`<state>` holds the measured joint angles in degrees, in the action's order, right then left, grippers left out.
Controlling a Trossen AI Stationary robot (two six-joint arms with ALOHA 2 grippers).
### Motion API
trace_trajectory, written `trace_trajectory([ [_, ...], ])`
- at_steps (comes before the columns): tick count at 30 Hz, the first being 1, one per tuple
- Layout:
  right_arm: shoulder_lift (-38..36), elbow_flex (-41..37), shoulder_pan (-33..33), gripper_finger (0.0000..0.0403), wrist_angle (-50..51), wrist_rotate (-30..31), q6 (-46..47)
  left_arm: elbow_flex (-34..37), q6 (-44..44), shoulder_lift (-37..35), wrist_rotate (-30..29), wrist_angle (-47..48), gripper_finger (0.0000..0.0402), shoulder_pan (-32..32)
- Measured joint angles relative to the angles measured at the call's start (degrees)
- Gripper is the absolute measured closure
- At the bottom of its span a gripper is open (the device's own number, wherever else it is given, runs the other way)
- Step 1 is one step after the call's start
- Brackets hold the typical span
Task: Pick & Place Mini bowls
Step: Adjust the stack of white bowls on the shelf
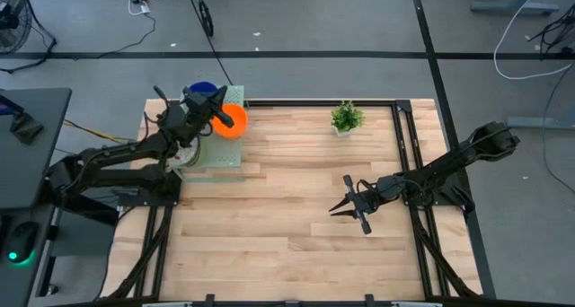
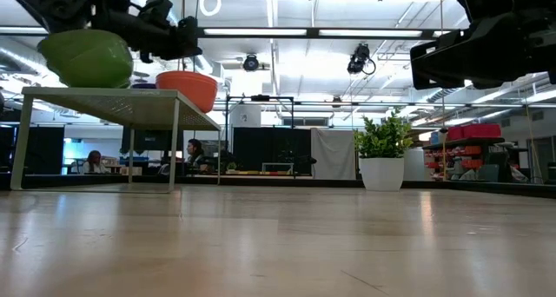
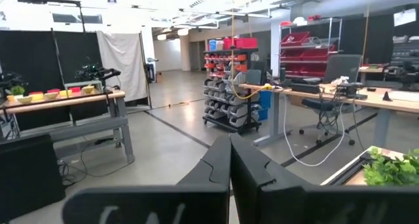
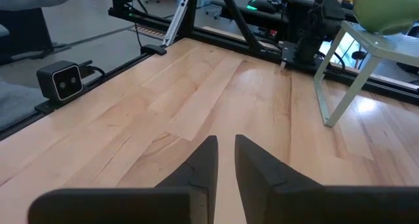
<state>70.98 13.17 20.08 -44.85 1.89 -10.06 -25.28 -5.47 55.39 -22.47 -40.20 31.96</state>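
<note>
Orange, glossy and round, a mini bowl (image 1: 231, 123) sits on the pale green rack (image 1: 235, 96), beside a blue bowl (image 1: 201, 90). Left gripper (image 1: 218, 109) clenched above the rack; right gripper (image 1: 345, 208) parted, empty, well away.

- Your left arm reaches from the desk's left edge toward the far-left corner, bent at the elbow, its wrist raised well above the desk surface.
- Your left end effector (image 1: 218, 112) sits at that far-left corner; its two dark fingers (image 3: 219, 171) are pressed together with no gap between them, pointing level out into the room.
- Your right arm stretches in from the right edge, running low and nearly straight toward the middle of the desk.
- Your right end effector (image 1: 346, 208) hangs over the bare middle-right area; its fingers (image 4: 204, 164) stand a narrow gap apart, with nothing between them, angled down toward the desk.
</note>
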Motion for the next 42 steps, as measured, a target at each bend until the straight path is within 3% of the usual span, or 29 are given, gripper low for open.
trace_trajectory([
  [15,0.0,0.0,0.0,0.0348,2.4,0.0,1.5,-9.8,-1.2,15.8,3.3,0.1,0.0399,1.3],
  [24,0.0,0.0,0.0,0.0348,2.5,0.0,1.7,-13.2,-1.9,20.4,6.7,0.1,0.0399,3.1],
  [30,0.0,0.0,0.0,0.0348,2.7,0.0,1.7,-13.2,-1.6,19.9,7.7,0.3,0.0399,3.2],
  [35,0.0,0.0,0.0,0.0348,2.7,0.0,1.7,-13.3,-3.1,15.4,7.7,2.5,0.0399,0.1],
  [42,0.0,0.0,0.0,0.0348,2.9,0.0,2.1,-13.3,-2.5,1.7,7.8,20.3,0.0399,-12.0],
])
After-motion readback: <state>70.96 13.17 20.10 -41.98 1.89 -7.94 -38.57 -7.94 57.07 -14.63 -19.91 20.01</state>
